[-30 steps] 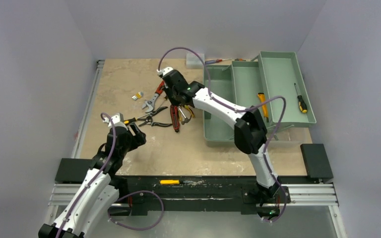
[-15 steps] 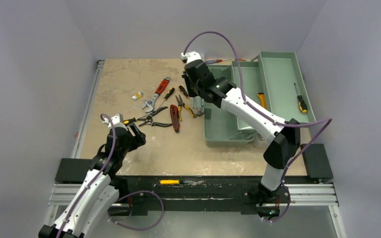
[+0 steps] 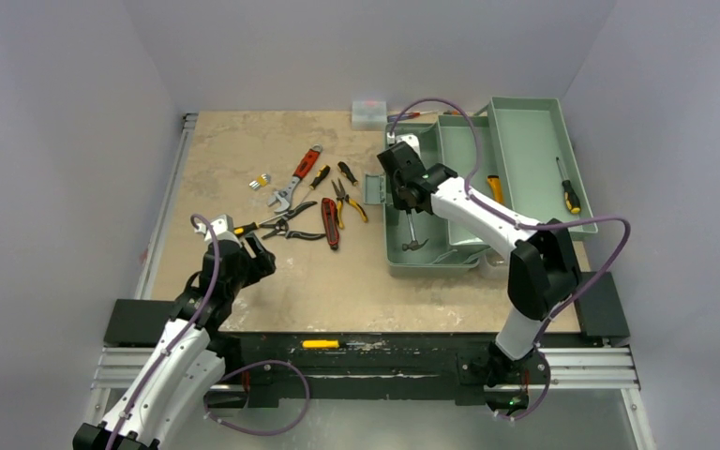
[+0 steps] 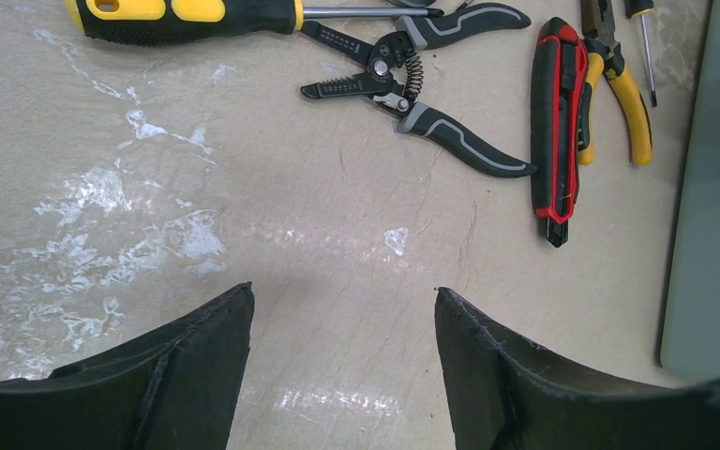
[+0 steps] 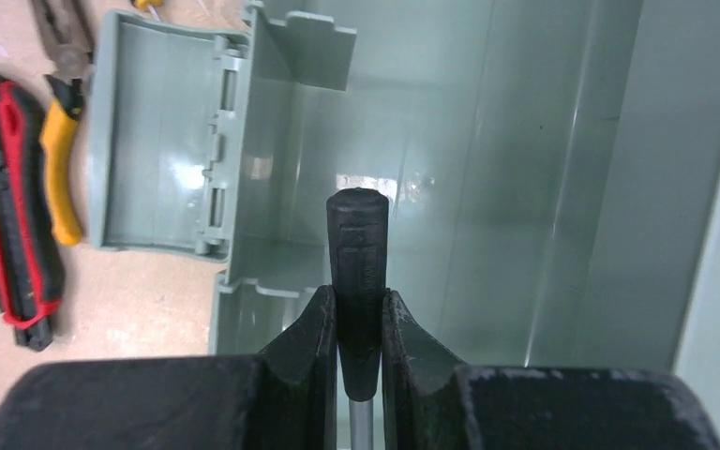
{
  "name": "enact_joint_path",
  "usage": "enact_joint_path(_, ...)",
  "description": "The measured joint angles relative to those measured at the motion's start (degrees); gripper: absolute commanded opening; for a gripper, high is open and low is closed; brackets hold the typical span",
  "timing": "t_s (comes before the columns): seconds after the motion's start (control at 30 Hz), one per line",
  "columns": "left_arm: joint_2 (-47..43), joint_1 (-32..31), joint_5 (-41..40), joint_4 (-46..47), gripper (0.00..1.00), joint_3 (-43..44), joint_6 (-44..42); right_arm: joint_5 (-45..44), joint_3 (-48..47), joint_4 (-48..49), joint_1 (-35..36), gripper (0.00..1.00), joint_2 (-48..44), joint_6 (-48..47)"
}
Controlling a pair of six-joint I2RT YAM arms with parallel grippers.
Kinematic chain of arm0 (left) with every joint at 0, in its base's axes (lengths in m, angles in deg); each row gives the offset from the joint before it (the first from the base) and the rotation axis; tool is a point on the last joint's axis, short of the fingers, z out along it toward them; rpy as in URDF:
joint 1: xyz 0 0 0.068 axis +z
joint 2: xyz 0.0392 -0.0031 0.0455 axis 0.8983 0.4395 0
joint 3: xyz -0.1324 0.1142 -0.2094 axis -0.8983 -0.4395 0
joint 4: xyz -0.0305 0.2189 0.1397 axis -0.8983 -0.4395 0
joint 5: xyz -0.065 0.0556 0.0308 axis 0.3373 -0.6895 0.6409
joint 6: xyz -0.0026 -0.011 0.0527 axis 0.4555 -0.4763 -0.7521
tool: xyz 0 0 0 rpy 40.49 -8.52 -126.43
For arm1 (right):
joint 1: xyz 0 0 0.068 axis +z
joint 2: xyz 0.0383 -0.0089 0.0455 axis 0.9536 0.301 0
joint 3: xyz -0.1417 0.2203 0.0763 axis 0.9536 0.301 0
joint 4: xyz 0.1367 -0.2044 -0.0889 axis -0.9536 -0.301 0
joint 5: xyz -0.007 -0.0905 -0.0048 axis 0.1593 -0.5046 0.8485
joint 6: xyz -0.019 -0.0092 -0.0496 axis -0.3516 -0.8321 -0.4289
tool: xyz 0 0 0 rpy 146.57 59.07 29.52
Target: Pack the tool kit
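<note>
The sage-green toolbox stands open at the right, with its tray and lid swung back. My right gripper is shut on the black handle of a hammer, which hangs over the box's deep compartment; the hammer's head hangs low inside it. My left gripper is open over bare tabletop. Beyond it lie a yellow-black screwdriver, grey-handled pliers, a red-black knife and yellow-handled pliers.
A red wrench and small screwdrivers lie in the tool pile left of the box. The box's latch flap hangs outward over the table. One screwdriver lies in the tray and another in the lid. A small white box sits at the back.
My right arm has carried the hammer from the tool pile rightward to above the toolbox. The left arm has not moved.
</note>
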Motion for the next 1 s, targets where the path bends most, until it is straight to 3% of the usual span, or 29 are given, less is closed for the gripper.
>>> enact_joint_path(0.07, 0.0, 0.0, -0.02, -0.11, 0.7, 0.0, 0.0, -0.98, -0.22, -0.42, 0.04, 0.26, 1.38, 1.18)
enact_joint_path(0.23, -0.26, 0.0, 0.11, -0.13, 0.72, 0.0, -0.09, -1.79, -0.26, -1.81, 0.02, 0.41, 4.42, 3.28)
enact_joint_path(0.57, -0.39, 0.0, 1.18, -0.09, 0.72, 0.0, -0.7, -0.13, -0.02, -0.59, 1.38, 0.52, -1.66, 1.31)
enact_joint_path(0.87, -1.77, 0.0, 3.43, 0.42, 0.74, -0.44, -1.75, -1.99, -8.31, 0.09, 15.56, 0.56, -0.9, -0.46)
enact_joint_path(1.0, -2.86, -0.04, 4.17, 0.39, 0.73, -0.44, -1.99, 1.09, -10.88, 1.77, 17.77, 0.57, 3.43, 0.39)
